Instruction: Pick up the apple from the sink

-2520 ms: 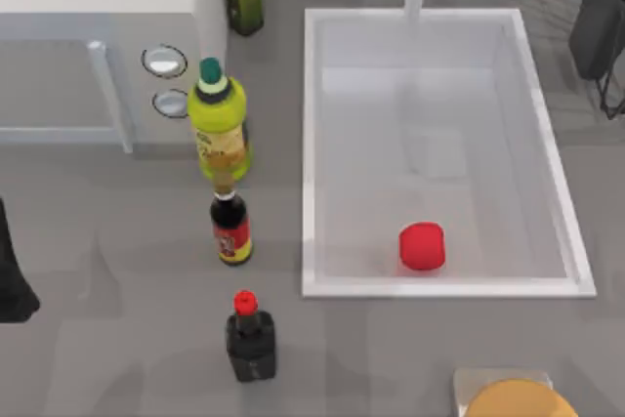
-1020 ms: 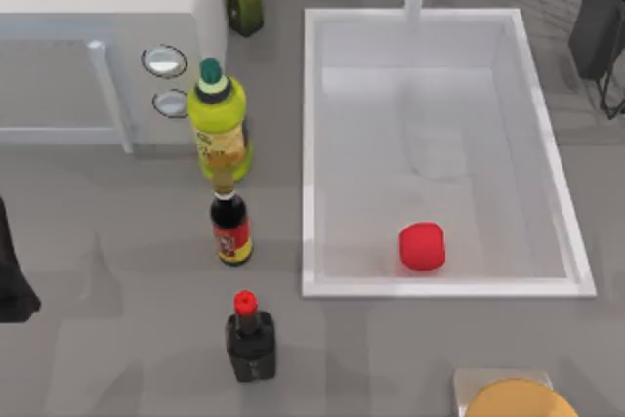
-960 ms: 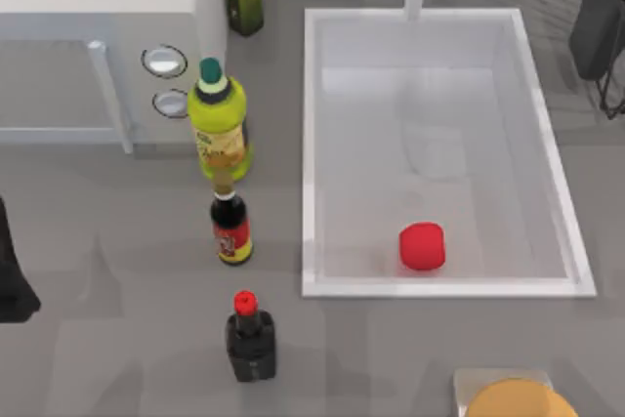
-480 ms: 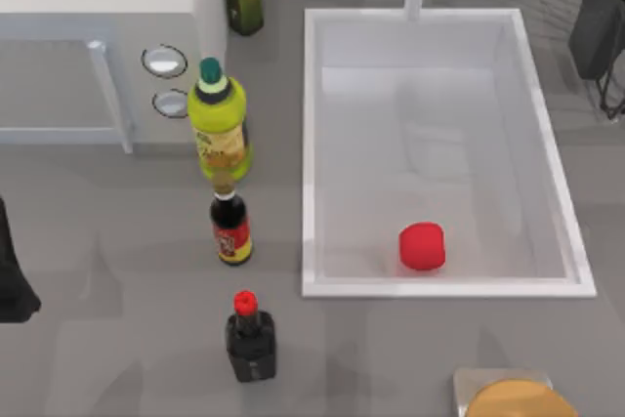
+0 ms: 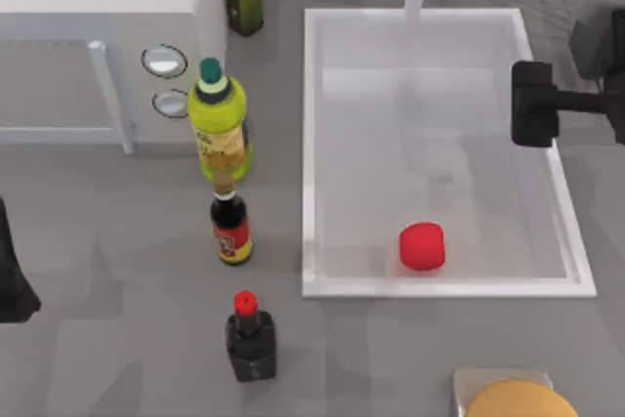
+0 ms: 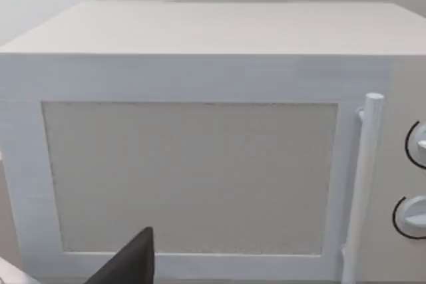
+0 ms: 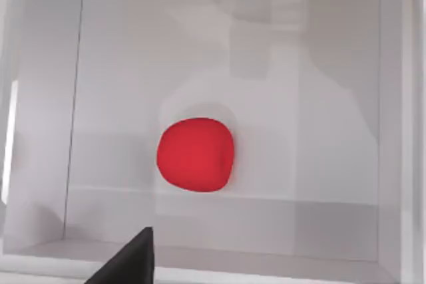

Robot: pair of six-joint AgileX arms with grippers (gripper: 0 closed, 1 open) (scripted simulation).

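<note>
Item: apple (image 5: 422,246), red, rounded, no marked long axis. Location: on the floor of the sink (image 5: 309,144), close to the near wall, right of centre.

Right gripper (image 5: 533,104): over the sink's right rim, toward the far end; finger state cannot be told. The apple lies nearer the viewer and leftward of it.

Left arm (image 5: 12,280): parked at the table's left edge, well apart. Right arm judged nearer.

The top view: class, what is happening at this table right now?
The right gripper is over the right rim of the large white rectangular sink. The small bright-red rounded apple lies untouched on the sink floor near the front wall. The left arm is parked at the table's left edge, facing a white microwave.
</note>
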